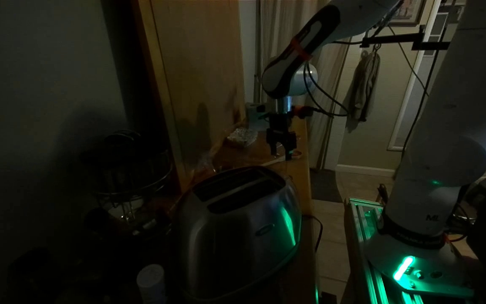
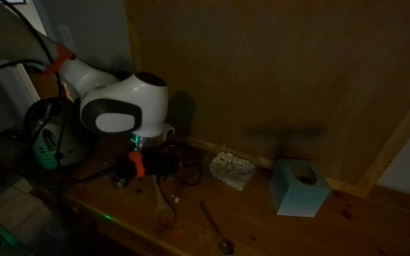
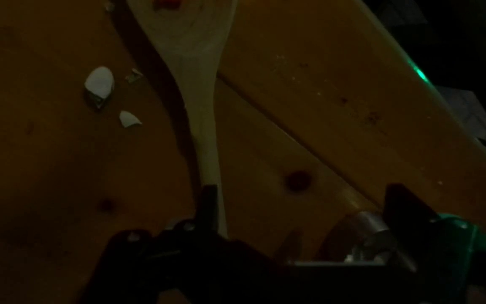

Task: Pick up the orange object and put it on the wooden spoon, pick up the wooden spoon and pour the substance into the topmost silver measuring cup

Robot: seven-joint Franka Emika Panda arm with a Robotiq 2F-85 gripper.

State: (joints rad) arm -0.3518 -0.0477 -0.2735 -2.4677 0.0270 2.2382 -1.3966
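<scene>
- The pincer [image 3: 304, 196], along the bottom of the wrist view, has its fingers [image 3: 209, 207] wide apart, with nothing clamped.
- The wooden spoon [image 3: 203, 101] runs from the top of that view down to the finger at lower left, which overlaps the handle; whether they touch I cannot tell.
- The silver cup [image 3: 367, 223], at lower right in the same view, appears between the fingers, partly hidden; whether it is one or a stack I cannot tell.
- White flakes [image 3: 100, 82] lie left of the spoon on the counter [image 3: 331, 84].
- The orange object [image 3: 167, 3], reddish here, sits in the spoon's bowl, cut by the top edge, well apart from the fingers.
- In an exterior view, an orange scrap [image 2: 178, 231] lies just beside that bowl, at bottom middle.
- A second spoon [image 2: 210, 218] lies to its right, reaching toward the bottom edge.
- Pale bits [image 2: 232, 170] are heaped near mid-frame, with a blue box [image 2: 299, 197] to their right.
- The toaster [image 2: 61, 142] stands at the left, behind the pincer.
</scene>
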